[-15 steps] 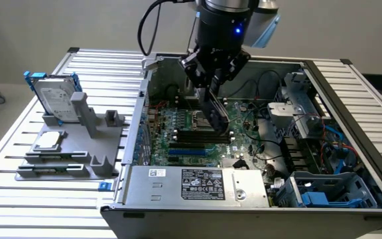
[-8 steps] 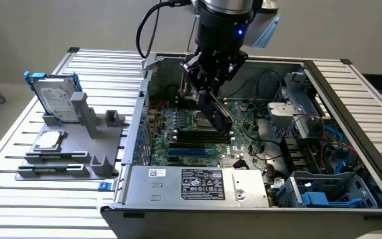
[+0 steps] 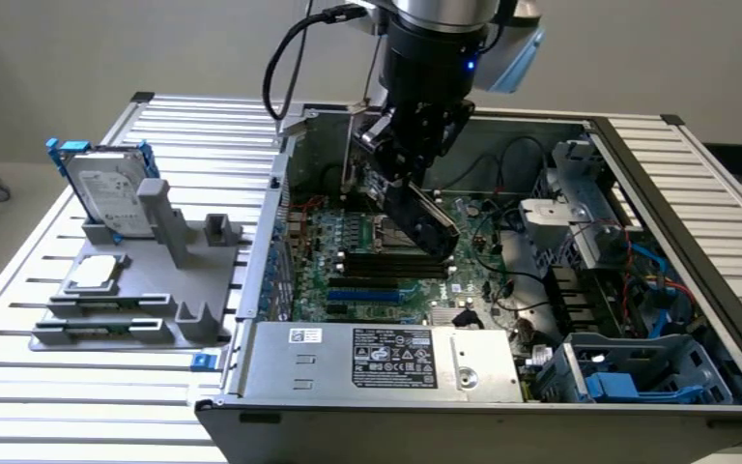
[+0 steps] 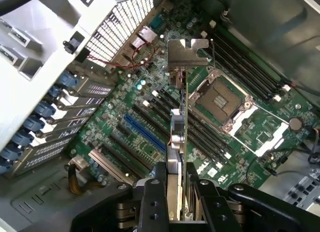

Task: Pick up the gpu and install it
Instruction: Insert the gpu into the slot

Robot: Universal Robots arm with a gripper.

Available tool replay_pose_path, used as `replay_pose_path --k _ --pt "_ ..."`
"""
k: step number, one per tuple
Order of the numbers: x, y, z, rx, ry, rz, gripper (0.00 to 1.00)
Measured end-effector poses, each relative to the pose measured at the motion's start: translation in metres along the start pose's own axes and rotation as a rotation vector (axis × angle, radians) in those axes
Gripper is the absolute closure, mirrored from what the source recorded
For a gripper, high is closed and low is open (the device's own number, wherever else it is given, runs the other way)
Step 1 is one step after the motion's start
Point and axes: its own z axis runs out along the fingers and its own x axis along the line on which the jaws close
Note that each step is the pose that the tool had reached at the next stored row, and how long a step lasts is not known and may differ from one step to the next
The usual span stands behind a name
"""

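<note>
One thin edge pinched in gripper [image 4: 177, 192], holding gpu [image 4: 178, 127] over motherboard [image 4: 125, 99]; may pivot, seat crooked, strike open CPU socket [image 4: 220, 99].

gpu [image 4: 178, 132]: shiny bare-metal bracket; table [image 3: 74, 387]: ribbed matt metal.

Gripped end of the gpu [image 4: 178, 137] behind the fingers [image 4: 152, 202]; power-supply label [image 3: 394, 356] illegible
</note>
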Motion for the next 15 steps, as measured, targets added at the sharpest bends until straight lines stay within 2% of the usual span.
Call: replay_pose_path --k 15 --pt "-0.0002 -0.0002 0.0057 -0.0166 -0.0148 -0.275 0.74"
